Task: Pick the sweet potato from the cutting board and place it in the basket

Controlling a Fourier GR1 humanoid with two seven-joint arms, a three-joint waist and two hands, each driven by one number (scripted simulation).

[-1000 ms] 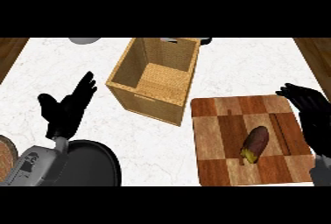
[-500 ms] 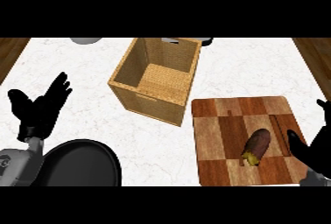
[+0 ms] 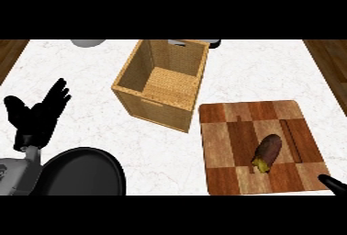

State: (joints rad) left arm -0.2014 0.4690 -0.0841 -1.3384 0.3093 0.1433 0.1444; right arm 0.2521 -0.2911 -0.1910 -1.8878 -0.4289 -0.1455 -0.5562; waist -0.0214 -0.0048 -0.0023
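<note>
The sweet potato [image 3: 267,153] lies on the cutting board [image 3: 230,133], just right of the basket [image 3: 163,82]. The left hand [image 3: 37,117] rests at the left edge with fingers spread. Of the right hand [image 3: 333,183], only a dark tip shows at the board's lower right corner, so its fingers cannot be made out.

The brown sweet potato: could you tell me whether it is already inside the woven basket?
No, the brown sweet potato lies on the chequered wooden cutting board, beside the woven basket, with neither hand touching it.
</note>
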